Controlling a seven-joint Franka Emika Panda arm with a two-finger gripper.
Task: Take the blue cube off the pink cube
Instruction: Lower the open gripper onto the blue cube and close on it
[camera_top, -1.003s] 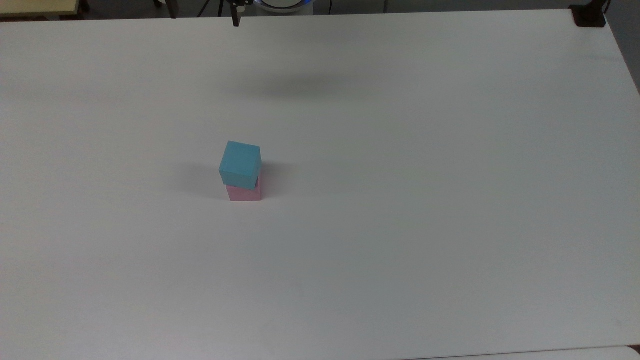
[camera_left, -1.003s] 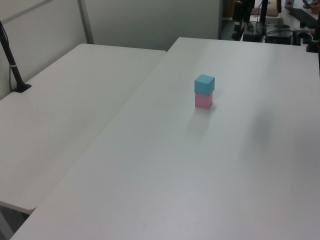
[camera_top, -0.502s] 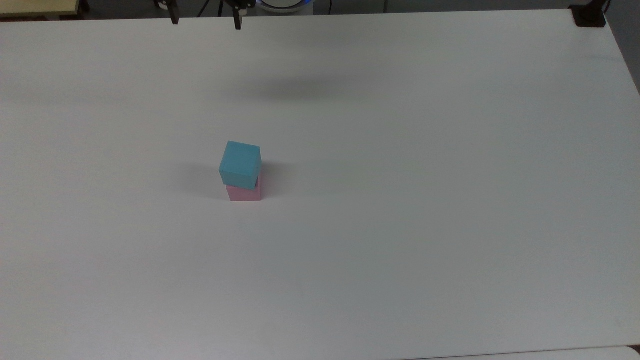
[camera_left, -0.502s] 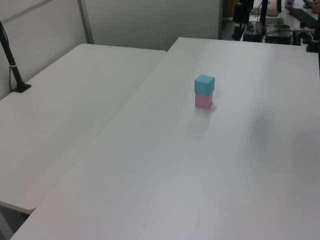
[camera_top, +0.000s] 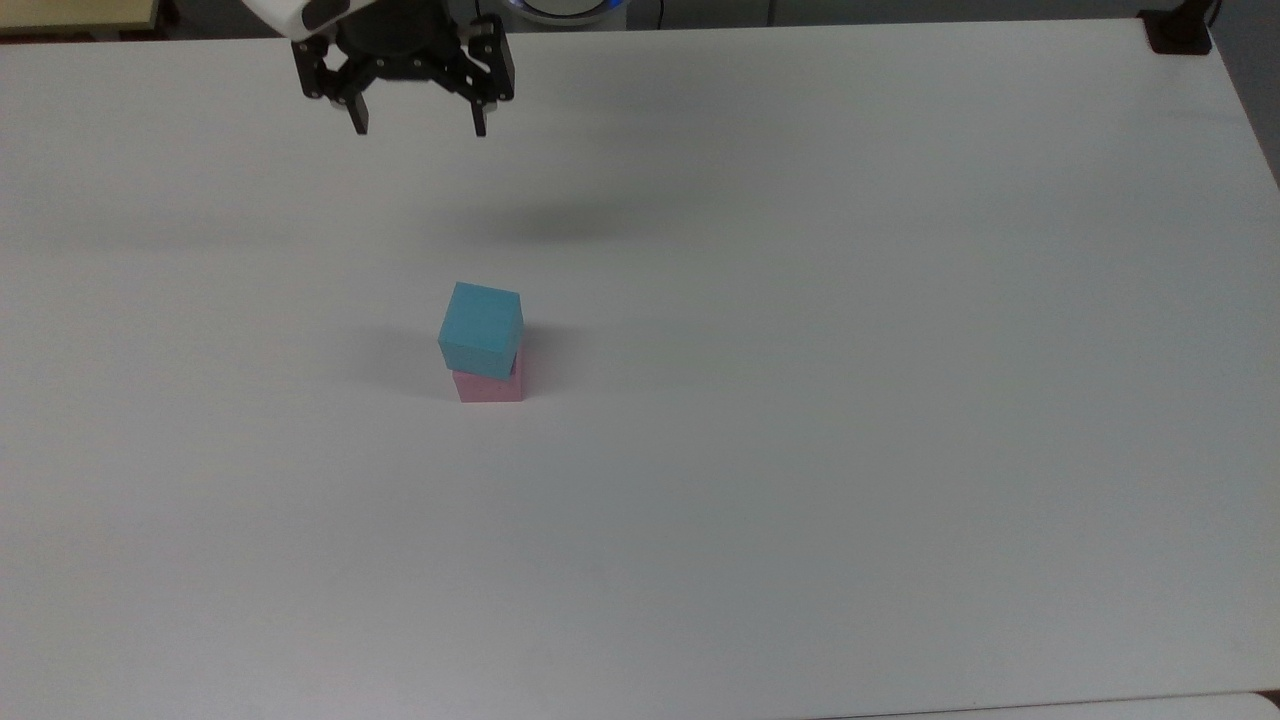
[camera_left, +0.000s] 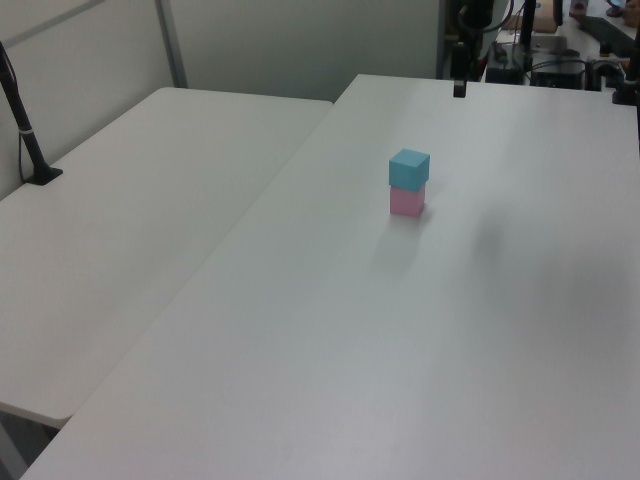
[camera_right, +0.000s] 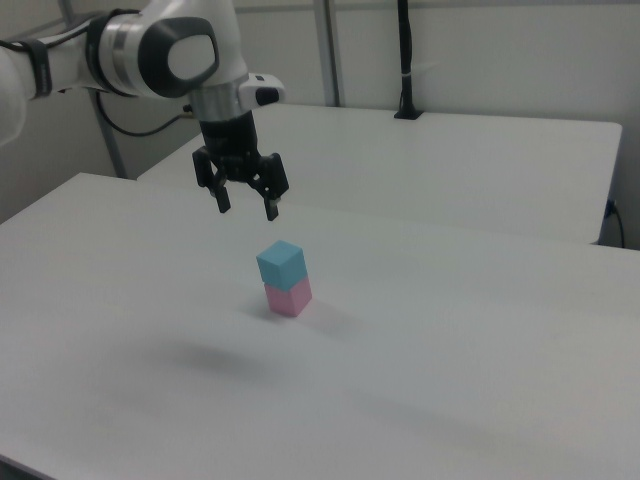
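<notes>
- Top view: the blue cube (camera_top: 481, 328) sits on the pink cube (camera_top: 490, 384), a bit left of the middle of the white table (camera_top: 850, 350). It is turned a little on the pink one. The gripper (camera_top: 417, 126) hangs at the upper left with its two fingers wide apart and nothing between them. Half a second ago only its fingertips peeked in at the top edge; now the whole claw is in the picture.
- Left view: the stack is right of the middle, and a dark fingertip (camera_left: 458, 88) is near the top.
- Right view: the gripper (camera_right: 244, 207) is up high, just left of the cubes.
- The blue cube looks light, hard and not slippery. I would pinch its two flat sides, gently, so the pink cube stays put.
</notes>
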